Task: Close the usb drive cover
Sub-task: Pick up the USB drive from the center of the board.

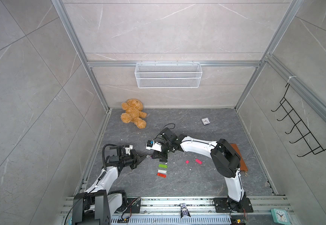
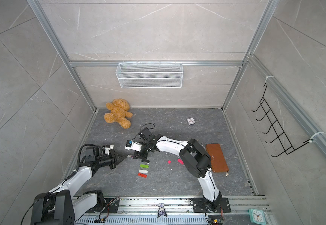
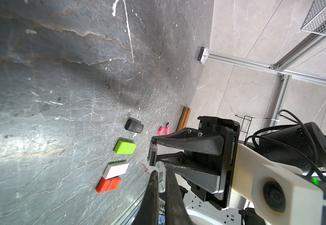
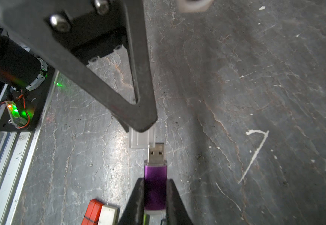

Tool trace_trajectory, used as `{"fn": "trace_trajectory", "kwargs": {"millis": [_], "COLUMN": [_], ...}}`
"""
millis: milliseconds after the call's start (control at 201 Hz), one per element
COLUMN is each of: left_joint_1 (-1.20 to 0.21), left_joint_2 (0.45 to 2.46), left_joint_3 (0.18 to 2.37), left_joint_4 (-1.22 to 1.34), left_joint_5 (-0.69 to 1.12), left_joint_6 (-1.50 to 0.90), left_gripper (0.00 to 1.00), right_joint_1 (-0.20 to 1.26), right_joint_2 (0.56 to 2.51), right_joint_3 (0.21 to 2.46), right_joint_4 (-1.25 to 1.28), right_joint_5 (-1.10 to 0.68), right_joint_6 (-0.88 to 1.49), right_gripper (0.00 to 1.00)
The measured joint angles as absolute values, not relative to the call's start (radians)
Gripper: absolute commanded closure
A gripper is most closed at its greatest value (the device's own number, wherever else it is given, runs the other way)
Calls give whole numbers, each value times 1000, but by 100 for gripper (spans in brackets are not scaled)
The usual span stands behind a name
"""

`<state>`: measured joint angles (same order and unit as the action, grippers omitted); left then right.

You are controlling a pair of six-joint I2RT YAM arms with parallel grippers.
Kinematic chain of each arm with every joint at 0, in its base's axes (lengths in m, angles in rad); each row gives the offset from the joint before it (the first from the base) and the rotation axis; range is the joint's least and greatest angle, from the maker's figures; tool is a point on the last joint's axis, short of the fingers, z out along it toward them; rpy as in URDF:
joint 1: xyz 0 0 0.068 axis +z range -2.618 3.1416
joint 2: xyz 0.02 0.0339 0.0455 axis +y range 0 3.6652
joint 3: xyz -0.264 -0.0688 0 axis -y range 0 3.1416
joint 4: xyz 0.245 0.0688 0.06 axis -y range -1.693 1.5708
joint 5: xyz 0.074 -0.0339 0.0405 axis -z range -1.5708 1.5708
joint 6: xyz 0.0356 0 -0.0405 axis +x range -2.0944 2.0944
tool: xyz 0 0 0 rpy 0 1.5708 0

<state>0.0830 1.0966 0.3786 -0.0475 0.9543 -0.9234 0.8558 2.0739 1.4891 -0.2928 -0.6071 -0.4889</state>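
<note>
The usb drive is purple with a bare metal plug. My right gripper is shut on its body. The cover is a clear plastic cap, and my left gripper is shut on it. In the right wrist view the cover sticks out under a left finger. It sits just off to one side of the plug's tip, not over it. In both top views the left gripper and right gripper meet tip to tip, low over the floor.
Close beside the grippers lie a black drive, a green drive, a white drive and a red drive. Two pink pieces and a brown wallet lie to the right. A teddy bear and a small clock are at the back.
</note>
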Motion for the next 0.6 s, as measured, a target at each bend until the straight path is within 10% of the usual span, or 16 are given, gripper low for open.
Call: {"fn": "trace_trajectory", "kwargs": {"millis": [603], "left_joint_1": [83], "left_joint_2": [1089], "left_joint_3": [380], "left_joint_4": [-57], "left_joint_5": [953], "left_joint_6": [-914], "left_gripper": [100], "right_joint_1": [839], "right_joint_2": [2057], "right_joint_3": [1478], "right_joint_4": [-294], "right_joint_5": [-659], "right_joint_6": [-489], "right_gripper": [85]}}
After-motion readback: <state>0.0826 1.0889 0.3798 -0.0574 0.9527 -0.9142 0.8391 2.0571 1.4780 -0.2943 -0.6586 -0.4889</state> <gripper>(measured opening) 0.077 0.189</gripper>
